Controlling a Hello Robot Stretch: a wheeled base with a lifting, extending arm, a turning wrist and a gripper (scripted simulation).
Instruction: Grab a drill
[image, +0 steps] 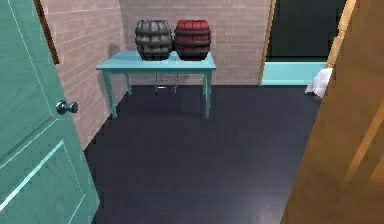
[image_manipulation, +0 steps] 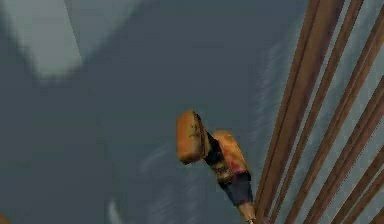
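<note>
An orange and black tool with a blue end, shaped like a drill (image_manipulation: 213, 156), lies slanted in the lower middle of the arm side view. Its blocky orange base points up and left, and its blue end points down and right. Grey-blue surface surrounds it, and brown wooden slats (image_manipulation: 322, 120) run just to its right.
In the forward view a teal door (image: 35, 130) with a round knob (image: 66, 107) stands at the left. A teal table (image: 155, 66) by the brick wall carries a grey barrel (image: 153, 39) and a red barrel (image: 192, 38). A wooden panel (image: 345, 150) fills the right; dark floor (image: 190, 160) lies between.
</note>
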